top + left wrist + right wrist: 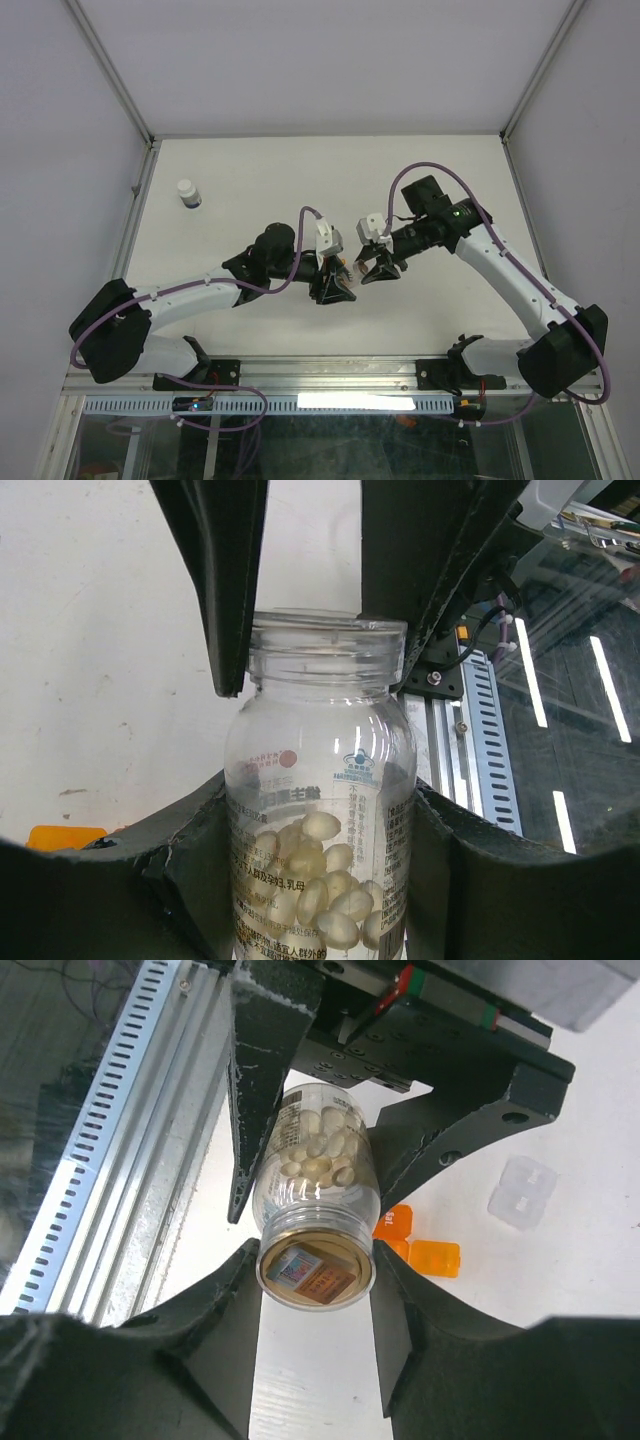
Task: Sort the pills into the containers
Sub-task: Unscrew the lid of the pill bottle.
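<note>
Mid-bench, your left jaws pinch the body of the clear pill bottle (pixel 320 810), with the pills (pixel 318 885) pooled at its base. Your right jaws are opening around its lid. This looks like unscrewing the lid: next, close the right jaws on it again, then twist. A white bottle (pixel 189 193) stands far left.

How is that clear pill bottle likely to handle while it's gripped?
The clear bottle looks like rigid, smooth plastic, so it may slip. Only its lower part holds pills, so it is probably light and bottom-heavy. Its mouth is capped; tipping shouldn't spill them yet.
</note>
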Tool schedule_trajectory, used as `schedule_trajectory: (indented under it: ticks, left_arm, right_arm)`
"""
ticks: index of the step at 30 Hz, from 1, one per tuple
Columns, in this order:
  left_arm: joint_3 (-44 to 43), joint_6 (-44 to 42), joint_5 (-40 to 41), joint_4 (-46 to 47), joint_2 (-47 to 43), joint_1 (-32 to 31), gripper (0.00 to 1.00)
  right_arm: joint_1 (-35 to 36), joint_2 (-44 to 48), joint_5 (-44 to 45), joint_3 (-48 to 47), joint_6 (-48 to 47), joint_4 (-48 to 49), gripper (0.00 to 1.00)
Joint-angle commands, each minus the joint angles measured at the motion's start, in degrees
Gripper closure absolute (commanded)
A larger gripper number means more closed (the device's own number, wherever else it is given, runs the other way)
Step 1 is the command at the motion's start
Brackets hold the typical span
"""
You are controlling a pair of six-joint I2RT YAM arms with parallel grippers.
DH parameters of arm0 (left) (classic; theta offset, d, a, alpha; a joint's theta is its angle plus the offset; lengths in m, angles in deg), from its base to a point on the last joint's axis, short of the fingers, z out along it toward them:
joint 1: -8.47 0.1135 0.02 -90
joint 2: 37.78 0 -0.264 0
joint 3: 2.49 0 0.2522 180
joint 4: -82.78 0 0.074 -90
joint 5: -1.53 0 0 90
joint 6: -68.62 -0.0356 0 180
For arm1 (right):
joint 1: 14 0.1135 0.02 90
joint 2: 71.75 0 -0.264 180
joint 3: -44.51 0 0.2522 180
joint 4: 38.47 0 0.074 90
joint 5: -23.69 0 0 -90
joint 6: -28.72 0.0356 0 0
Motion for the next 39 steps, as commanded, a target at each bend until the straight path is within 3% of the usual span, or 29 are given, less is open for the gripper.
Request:
schedule_trajectory:
  ticks: [1,3,6,11,16,19,32,35,39]
  left_arm:
    - [-0.7,0.0,-1.1,1.8,0.3,0.0,1.0]
    - [-0.7,0.0,-1.1,1.9,0.4,0.0,1.0]
    - [-0.6,0.0,-0.9,2.0,0.5,0.1,1.0]
    - [-0.4,0.2,-0.1,2.1,0.2,0.1,1.0]
    - [-0.2,0.4,0.4,2.4,-0.1,0.1,1.0]
    - [-0.4,0.7,0.4,2.6,0.1,0.0,1.0]
    - [0.0,1.1,0.9,2.8,-0.2,0.0,1.0]
    - [0.0,1.1,0.9,2.9,-0.3,0.0,1.0]
    - [0.1,1.1,0.8,2.9,-0.4,0.1,1.0]
  right_arm:
    - [0.7,1.3,0.6,-3.2,-2.2,0.4,0.46]
    - [0.6,1.6,1.2,-3.5,4.7,2.1,0.21]
    - [-0.3,1.8,0.0,-4.5,10.5,0.3,0.04]
    - [-2.5,2.6,-1.8,-2.5,25.3,3.2,0.01]
    - [-2.5,2.1,-1.1,-1.6,33.8,3.1,0.02]
    - [-2.4,1.8,0.6,-0.8,37.5,5.5,0.07]
    - [-0.6,0.0,2.3,-1.0,38.3,5.6,0.42]
    - [-0.5,0.0,2.2,-1.1,38.2,5.5,0.53]
    - [-0.4,0.3,1.9,-1.3,36.9,5.0,0.76]
